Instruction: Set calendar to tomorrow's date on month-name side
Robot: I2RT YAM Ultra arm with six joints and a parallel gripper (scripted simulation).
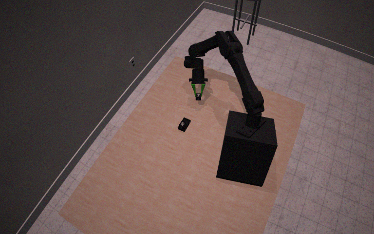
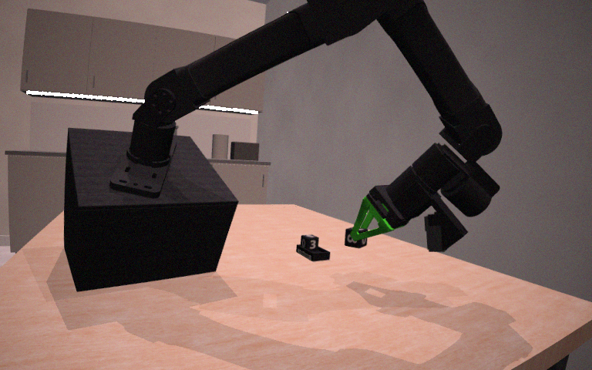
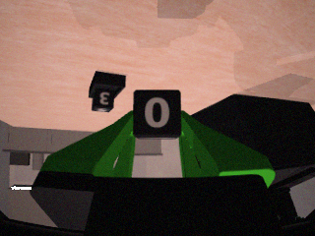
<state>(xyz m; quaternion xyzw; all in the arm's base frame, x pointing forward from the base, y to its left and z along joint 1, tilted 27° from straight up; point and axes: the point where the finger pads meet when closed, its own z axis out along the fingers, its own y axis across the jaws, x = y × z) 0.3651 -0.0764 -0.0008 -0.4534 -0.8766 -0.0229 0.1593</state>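
My gripper (image 1: 198, 95) (image 2: 355, 237) (image 3: 157, 118) has green fingers and is shut on a black number cube (image 1: 198, 97) (image 2: 349, 239) (image 3: 157, 113), held in the air above the table. The wrist view shows a 0 on this cube; the top view shows a 7. The gripper is tilted in the exterior view. The black tray (image 1: 188, 120) (image 2: 321, 255) (image 3: 112, 79) lies on the table, apart from the held cube. The other cube (image 1: 182, 124) (image 2: 310, 242) (image 3: 102, 99) stands in one end of the tray, with a 5 on top and 0 and 3 on its sides.
The black pedestal (image 1: 245, 162) (image 2: 148, 243) carries the arm's base on the same wooden table (image 1: 138, 170) (image 2: 261, 344). A wall (image 1: 68, 68) (image 2: 545, 130) stands beyond the table's edge.
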